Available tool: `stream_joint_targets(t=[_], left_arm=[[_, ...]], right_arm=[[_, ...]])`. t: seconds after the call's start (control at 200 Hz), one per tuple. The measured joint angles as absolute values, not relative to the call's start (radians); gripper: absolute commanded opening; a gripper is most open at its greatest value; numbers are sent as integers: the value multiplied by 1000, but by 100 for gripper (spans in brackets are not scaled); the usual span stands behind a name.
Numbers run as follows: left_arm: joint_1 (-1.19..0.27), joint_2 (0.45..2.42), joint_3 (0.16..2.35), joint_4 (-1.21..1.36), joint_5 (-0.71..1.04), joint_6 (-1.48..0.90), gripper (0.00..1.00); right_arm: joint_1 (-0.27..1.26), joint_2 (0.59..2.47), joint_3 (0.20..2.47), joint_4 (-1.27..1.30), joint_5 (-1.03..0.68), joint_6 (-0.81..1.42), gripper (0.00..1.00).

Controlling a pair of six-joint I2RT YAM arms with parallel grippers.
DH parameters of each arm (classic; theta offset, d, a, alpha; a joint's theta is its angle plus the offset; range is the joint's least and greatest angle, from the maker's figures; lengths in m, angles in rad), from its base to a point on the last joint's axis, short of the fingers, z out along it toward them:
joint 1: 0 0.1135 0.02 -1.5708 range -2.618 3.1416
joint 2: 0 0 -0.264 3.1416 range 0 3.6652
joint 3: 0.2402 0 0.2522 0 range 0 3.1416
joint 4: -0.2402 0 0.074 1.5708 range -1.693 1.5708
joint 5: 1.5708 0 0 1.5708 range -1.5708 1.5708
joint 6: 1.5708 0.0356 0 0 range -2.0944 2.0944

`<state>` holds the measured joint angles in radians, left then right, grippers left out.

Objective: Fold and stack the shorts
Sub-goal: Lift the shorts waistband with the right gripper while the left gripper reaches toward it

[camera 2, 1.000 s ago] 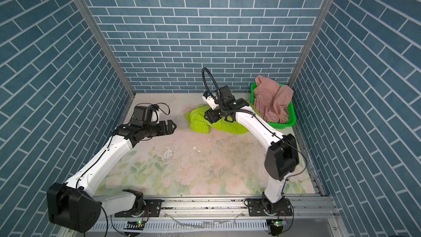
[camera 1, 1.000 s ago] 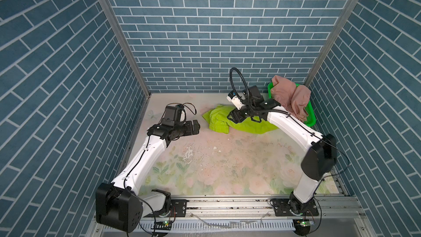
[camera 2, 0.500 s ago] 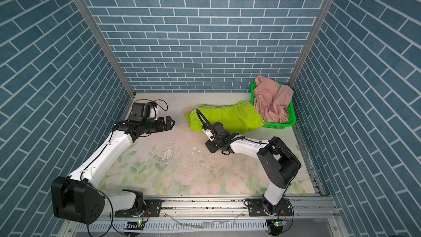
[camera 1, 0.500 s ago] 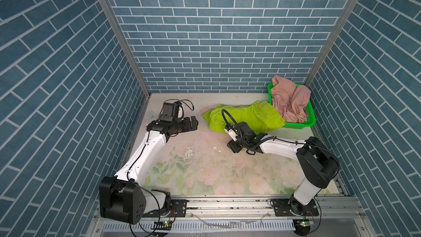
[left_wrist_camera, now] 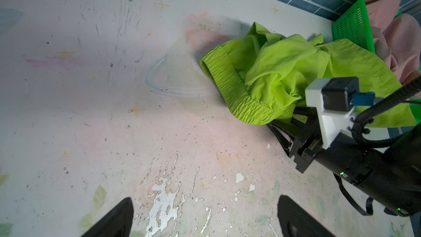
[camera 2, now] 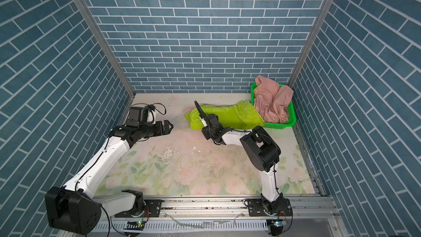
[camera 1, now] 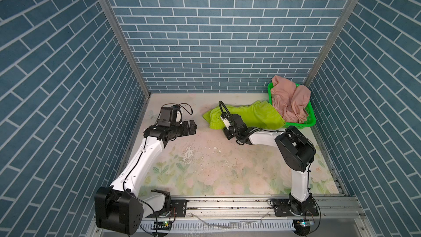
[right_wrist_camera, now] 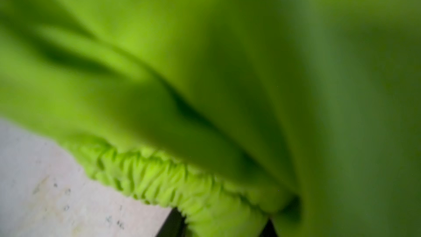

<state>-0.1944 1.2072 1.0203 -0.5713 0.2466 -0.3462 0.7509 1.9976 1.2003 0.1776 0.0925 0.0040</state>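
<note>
Floral-printed and scuffed, the bench (camera 1: 205, 167) carries everything we see. Toward 1 o'clock on it, in both top views, the lime-green shorts (camera 1: 255, 116) (camera 2: 237, 115) lie crumpled, one leg touching the basket (camera 1: 307, 123). That green plastic basket sits in the far corner at 2 o'clock, with the dusty-pink shorts (camera 1: 289, 99) heaped inside, rising above its rim. At 10 o'clock our left gripper (camera 1: 193, 128) hovers over bare bench, jaws spread wide and holding nothing. Our right gripper (left_wrist_camera: 284, 121) pinches the lime pair's gathered waistband (left_wrist_camera: 230, 90) at the fabric's 7 o'clock edge.
</note>
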Motion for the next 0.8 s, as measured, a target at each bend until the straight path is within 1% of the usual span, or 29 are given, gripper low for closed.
stream_joint_targets(t=[0.135,0.275,0.425,0.53,0.69,0.8], left_arm=[[-185,1207,1020,-572,242,-342,100],[-163,1210,1020,-569,238,-343,100],[-120,1237,1020,-548,283,-349,100],[-64,1239,1021,-546,318,-352,100],[49,1214,1020,-540,356,-371,100],[71,1192,1007,-509,396,-394,100]], right_arm=[[743,1999,1280,52,68,11,0],[744,1991,1457,-229,-28,13,0],[752,1968,1743,-605,-189,19,0],[788,1962,1958,-811,-257,18,0],[877,1985,2288,-1040,-363,18,0],[913,2025,2470,-1124,-415,18,0]])
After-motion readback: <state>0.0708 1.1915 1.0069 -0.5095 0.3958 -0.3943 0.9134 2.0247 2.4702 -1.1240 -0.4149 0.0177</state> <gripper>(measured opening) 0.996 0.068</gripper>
